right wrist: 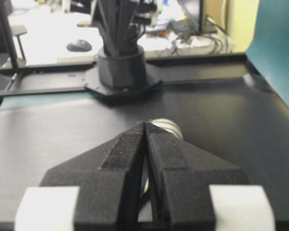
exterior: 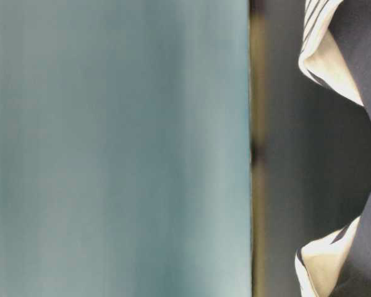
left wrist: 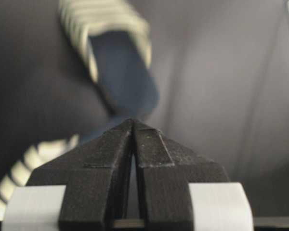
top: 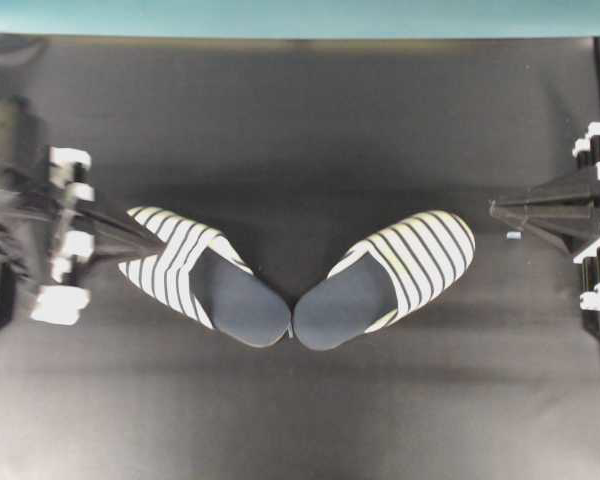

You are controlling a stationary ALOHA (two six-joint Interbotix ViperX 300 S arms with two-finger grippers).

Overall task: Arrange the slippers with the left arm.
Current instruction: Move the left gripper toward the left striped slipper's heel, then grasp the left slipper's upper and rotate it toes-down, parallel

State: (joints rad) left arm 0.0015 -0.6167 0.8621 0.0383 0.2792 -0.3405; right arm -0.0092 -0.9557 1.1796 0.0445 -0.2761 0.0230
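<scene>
Two striped slippers lie on the black table with their navy heels meeting in a V. The left slipper (top: pixel 195 272) points its toe to the left. The right slipper (top: pixel 395 275) points its toe to the right. My left gripper (top: pixel 160 243) is shut and empty, with its tip over the left slipper's toe; I cannot tell whether it touches. In the left wrist view the shut gripper (left wrist: pixel 133 122) has that slipper (left wrist: pixel 33 163) low on the left and the other slipper (left wrist: pixel 115 62) blurred ahead. My right gripper (top: pixel 494 210) is shut and empty, apart from the right slipper's toe (right wrist: pixel 169 127).
A small pale tag (top: pixel 513 236) lies on the table near the right gripper. A teal backdrop (top: pixel 300 15) runs along the far edge. The opposite arm's base (right wrist: pixel 121 67) stands across the table. The table-level view shows only slipper edges (exterior: pixel 334 55) and teal wall.
</scene>
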